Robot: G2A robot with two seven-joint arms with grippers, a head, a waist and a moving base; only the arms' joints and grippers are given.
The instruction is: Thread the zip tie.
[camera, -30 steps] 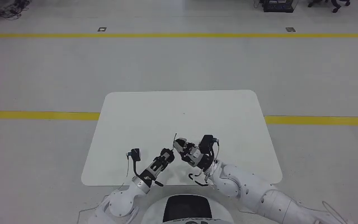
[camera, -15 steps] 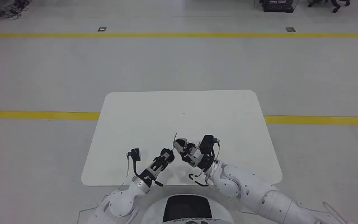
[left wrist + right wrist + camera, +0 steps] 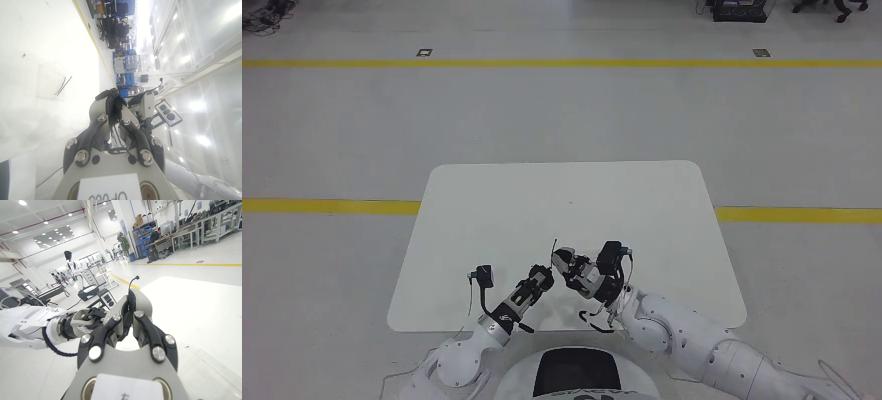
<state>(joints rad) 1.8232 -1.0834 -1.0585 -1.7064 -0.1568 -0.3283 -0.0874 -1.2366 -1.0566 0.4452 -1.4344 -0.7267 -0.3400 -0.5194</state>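
Observation:
My right gripper [image 3: 130, 294] is shut on a thin black zip tie [image 3: 132, 282]. The tie's head end sticks up past the fingertips, and from above it is a short upright line [image 3: 555, 245]. The right gripper [image 3: 567, 262] hangs above the white table's [image 3: 562, 195] near half. My left gripper [image 3: 540, 277] is close beside it, fingertips toward it. In the left wrist view the left gripper [image 3: 111, 95] is shut, and a thin black strand [image 3: 121, 141] runs back between its fingers. The right gripper [image 3: 147, 103] and the tie's head [image 3: 160, 79] show just beyond.
A clear plastic box [image 3: 51, 81] with a few spare black ties [image 3: 63, 86] stands on the table; the right wrist view shows its corner [image 3: 208, 370]. Bare white table stretches beyond both grippers. Yellow floor lines [image 3: 332, 206] run past the table.

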